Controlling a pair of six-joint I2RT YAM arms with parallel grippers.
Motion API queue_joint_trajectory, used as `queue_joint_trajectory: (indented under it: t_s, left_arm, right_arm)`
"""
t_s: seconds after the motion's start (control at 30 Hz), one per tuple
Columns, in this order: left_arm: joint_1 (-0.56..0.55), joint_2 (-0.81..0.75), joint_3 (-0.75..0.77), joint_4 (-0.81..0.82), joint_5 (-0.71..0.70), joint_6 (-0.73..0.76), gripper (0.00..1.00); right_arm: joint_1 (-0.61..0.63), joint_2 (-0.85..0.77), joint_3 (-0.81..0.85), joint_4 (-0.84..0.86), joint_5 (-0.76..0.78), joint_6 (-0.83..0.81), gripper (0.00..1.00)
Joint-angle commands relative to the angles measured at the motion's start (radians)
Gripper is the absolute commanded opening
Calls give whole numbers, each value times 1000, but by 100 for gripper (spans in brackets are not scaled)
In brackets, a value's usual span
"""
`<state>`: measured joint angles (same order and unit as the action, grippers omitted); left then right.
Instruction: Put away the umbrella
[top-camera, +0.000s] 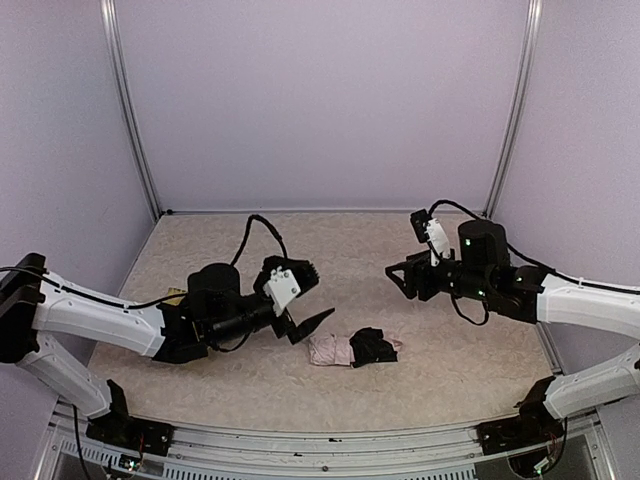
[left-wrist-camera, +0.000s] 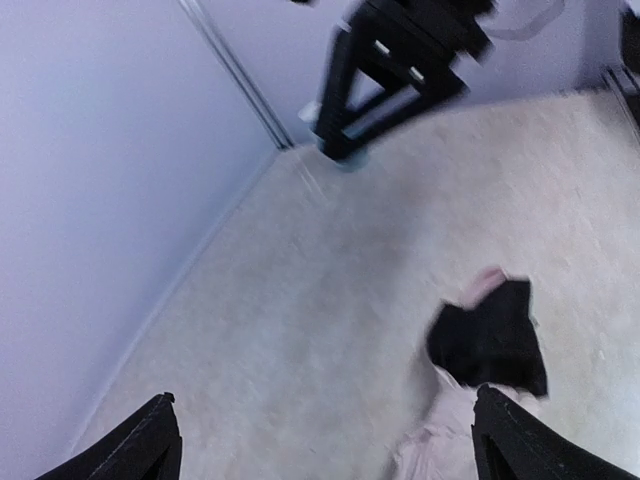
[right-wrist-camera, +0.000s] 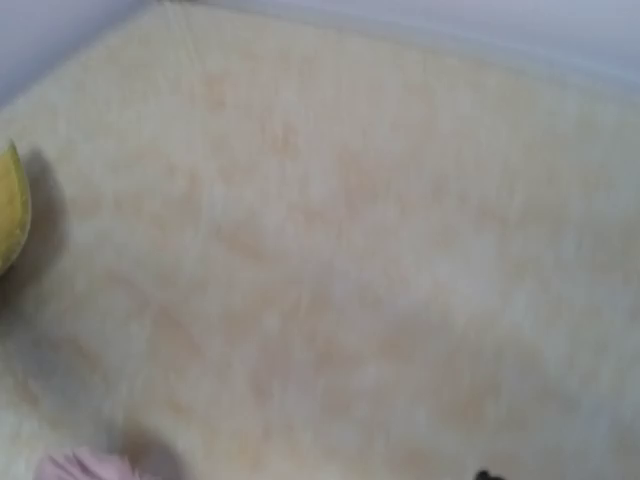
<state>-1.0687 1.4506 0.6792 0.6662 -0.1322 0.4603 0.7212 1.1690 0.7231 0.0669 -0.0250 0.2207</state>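
The umbrella (top-camera: 330, 351) lies collapsed on the table as a small bundle, pale pink fabric on the left and black lining on the right. My left gripper (top-camera: 308, 297) hovers just left of and above it, jaws wide open and empty. In the left wrist view the umbrella (left-wrist-camera: 488, 340) lies close by the right finger (left-wrist-camera: 510, 440), outside the gap of the left gripper (left-wrist-camera: 325, 425). My right gripper (top-camera: 398, 279) hangs above the table behind and to the right of the umbrella, jaws apart, holding nothing. A pink edge of the umbrella (right-wrist-camera: 85, 466) shows at the bottom of the blurred right wrist view.
A yellowish rounded object (right-wrist-camera: 10, 205) sits at the left edge of the right wrist view; a sliver of it (top-camera: 176, 294) shows behind my left arm. Pale walls with metal posts (top-camera: 130, 110) enclose the beige table (top-camera: 350, 240). The right arm (left-wrist-camera: 400, 70) crosses the left wrist view.
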Motion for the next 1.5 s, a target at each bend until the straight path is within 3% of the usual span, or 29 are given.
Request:
queue_joint_trajectory:
  t_s: [0.0,0.1,0.27,0.53,0.63,0.8,0.93,1.07,1.33,1.47]
  left_arm:
    - [-61,59,-112,-149,-19,108,99]
    - [-63,128,-66,-223,12,129,99]
    - [-58,286,33,-246,-59,156,99]
    - [11,423,215,-482,129,78,95]
    - [14,436,232,-501,188,74,84]
    - [38,471,312,-591,286,-1,50]
    - [67,466,358,-624,335,-107,30]
    - [87,455,410,-651,373,-260,0]
    - [176,478,492,-680,488,-645,0]
    - [183,493,516,-680,548,-694,0]
  right_arm:
    - [104,23,-31,-172,160,222,64]
    - [165,55,-39,-206,225,282,64]
    - [247,127,-40,-223,246,332,63]
    - [287,154,-39,-250,236,365,59]
    - [289,128,-40,-269,250,357,58]
    - [292,86,-15,-346,328,340,54]
    - [323,67,-26,-339,332,340,51]
    - [358,82,-33,-297,342,321,49]
    - [363,157,-12,-129,297,254,45]
    - [357,251,30,-67,367,185,47]
